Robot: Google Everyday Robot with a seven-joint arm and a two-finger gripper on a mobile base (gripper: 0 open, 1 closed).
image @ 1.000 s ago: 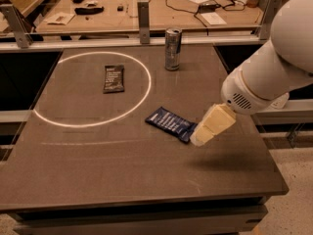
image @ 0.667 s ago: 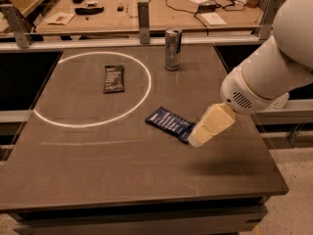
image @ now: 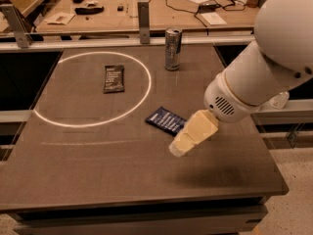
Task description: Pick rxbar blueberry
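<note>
The rxbar blueberry (image: 165, 120) is a flat navy-blue wrapper with white text. It lies on the dark table (image: 98, 160), just outside the white circle, right of centre. My gripper (image: 180, 145) hangs on the white arm from the right. Its cream tip is just right of and in front of the bar, and it covers the bar's right end. A smaller black bar (image: 114, 78) lies inside the white circle.
A silver can (image: 172, 56) stands upright at the back of the table, behind the blue bar. A white ring (image: 93, 88) is marked on the left half. A bench with cables and tools runs behind the table.
The gripper has shifted left and toward the front. The bars and the can have not moved.
</note>
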